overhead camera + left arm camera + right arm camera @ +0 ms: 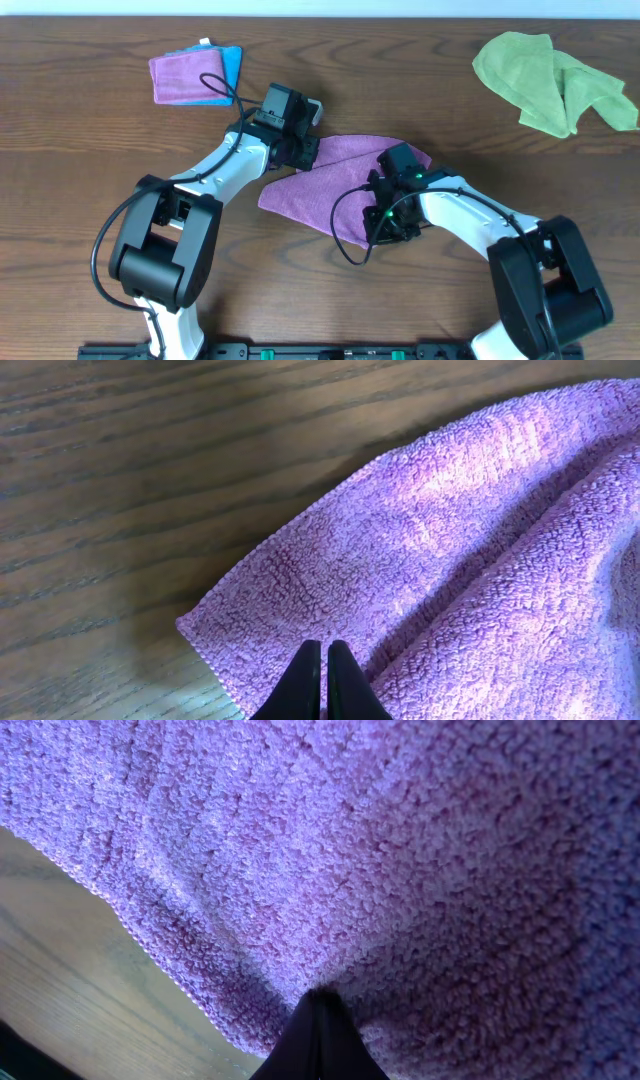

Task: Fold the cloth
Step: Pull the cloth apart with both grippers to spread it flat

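At the far left of the desk lay a folded stack, a purple piece resting on a blue one, well apart from the work.

Right of it, the left end effector sat at the upper left edge of the purple cloth, which was spread in the middle of the desk between the two arms. In the left wrist view its fingers were pressed together with only a hairline gap. They were above the cloth just in from a corner, and a crease in the fabric ran below them, with nothing pinched between them.

Further right, the right end effector was closed tight on the same cloth. The fabric bunched at its tips and filled almost the whole right wrist view, with bare wood showing below its hem.

A crumpled green cloth lay at the far right, near the back edge.
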Robot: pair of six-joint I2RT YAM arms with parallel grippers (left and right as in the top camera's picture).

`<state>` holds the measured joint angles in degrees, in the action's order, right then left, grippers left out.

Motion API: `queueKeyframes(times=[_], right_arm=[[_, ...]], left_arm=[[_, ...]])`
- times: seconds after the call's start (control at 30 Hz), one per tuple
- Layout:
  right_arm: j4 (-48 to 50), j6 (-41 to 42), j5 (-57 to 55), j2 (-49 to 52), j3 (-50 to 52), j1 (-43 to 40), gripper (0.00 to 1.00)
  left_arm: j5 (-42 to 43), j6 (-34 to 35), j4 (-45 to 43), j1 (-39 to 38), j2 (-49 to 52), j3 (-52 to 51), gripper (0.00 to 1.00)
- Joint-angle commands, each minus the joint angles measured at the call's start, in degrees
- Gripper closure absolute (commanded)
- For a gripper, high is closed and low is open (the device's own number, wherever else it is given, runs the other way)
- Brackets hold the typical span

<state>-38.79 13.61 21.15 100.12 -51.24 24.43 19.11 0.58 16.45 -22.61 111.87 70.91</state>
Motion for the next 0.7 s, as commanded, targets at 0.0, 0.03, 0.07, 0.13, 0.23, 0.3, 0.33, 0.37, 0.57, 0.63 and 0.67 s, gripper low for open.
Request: queueKeyframes(times=[0.0,0.03,0.07,0.13,0.23,0.3,0.33,0.37,0.57,0.63,0.67], right_arm=[[-0.39,-0.13,-4.22,1.27,1.44,1.20,0.99],[-0.37,-0.13,-4.24,1.27,1.44,1.20,0.99],[-0.26,-0.13,-4.24,1.27,1.44,1.20,0.99],[-0.15,-0.13,-4.24,1.27,1.44,1.20,0.99],[-0.17,-0.13,-4.24,1.27,1.44,1.20,0.99],[-0.17,-0.13,-4.22,1.27,1.44,1.20,0.99],[-0.20,-0.13,-4.22,1.27,1.44,1.20,0.99],[-0.20,-0.13,-4.22,1.27,1.44,1.20,0.99],[-0.22,-0.11,-4.22,1.27,1.44,1.20,0.99],[-0.22,-0.11,-4.20,1.27,1.44,1.20,0.99],[-0.24,-0.11,-4.20,1.27,1.44,1.20,0.99]], left_arm=[[0.00,-0.20,-0.22,-0.31,0.57,0.11,0.94],[0.00,-0.20,-0.57,-0.39,0.57,0.11,0.94],[-0.02,-0.20,-0.85,-0.46,0.57,0.11,0.94],[-0.26,-0.24,-0.81,-0.52,0.79,0.11,0.94],[-0.83,-0.44,-0.74,-0.57,1.44,0.07,0.95],[-1.33,-0.42,-0.72,-0.57,2.21,0.07,0.94],[-1.36,-0.42,-0.72,-0.57,2.56,0.07,0.94],[-1.38,-0.42,-0.72,-0.57,2.84,0.07,0.94],[-2.25,-0.44,-1.03,-0.57,4.68,0.07,0.94],[-3.08,-0.44,-1.11,-0.57,5.05,0.07,0.94],[-3.19,-0.44,-1.25,-0.57,5.20,0.07,0.94]])
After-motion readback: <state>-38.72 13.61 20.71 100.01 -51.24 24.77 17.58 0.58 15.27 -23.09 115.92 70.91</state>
